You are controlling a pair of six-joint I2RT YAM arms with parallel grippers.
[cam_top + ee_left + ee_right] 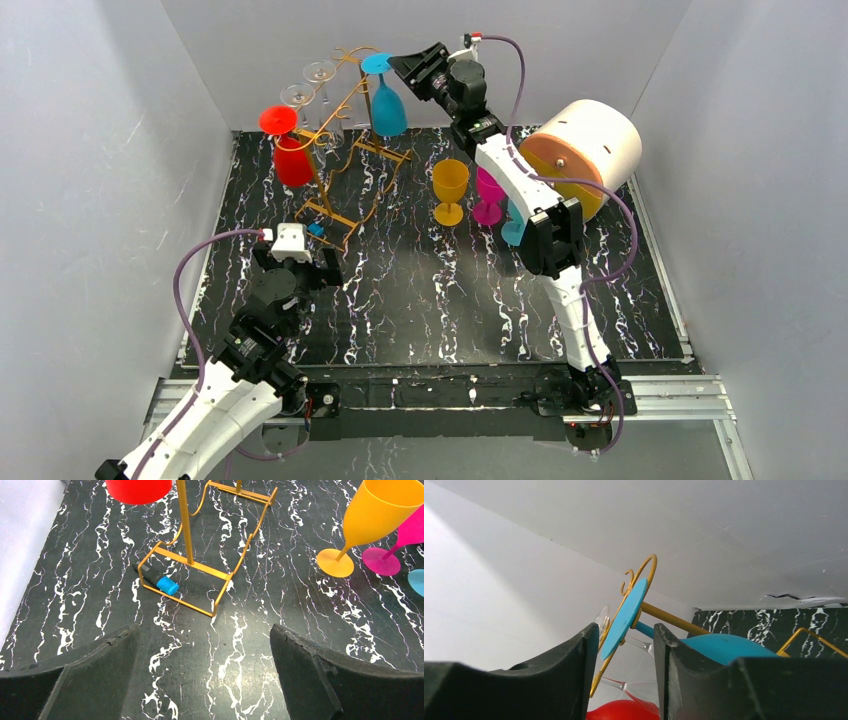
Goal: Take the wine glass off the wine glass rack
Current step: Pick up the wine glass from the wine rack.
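Observation:
The golden wire wine glass rack stands at the back left of the table, its base in the left wrist view. A blue wine glass hangs upside down from it, beside a red one and two clear ones. My right gripper is raised to the blue glass's foot. Its jaws stand on either side of the foot and stem with a gap on each side, open. My left gripper hovers wide open over the table, near the rack's base, holding nothing.
A yellow glass, a pink glass and a cyan one stand upright right of the rack. A large orange-and-white roll sits at the back right. A small black-and-blue object lies inside the rack's base.

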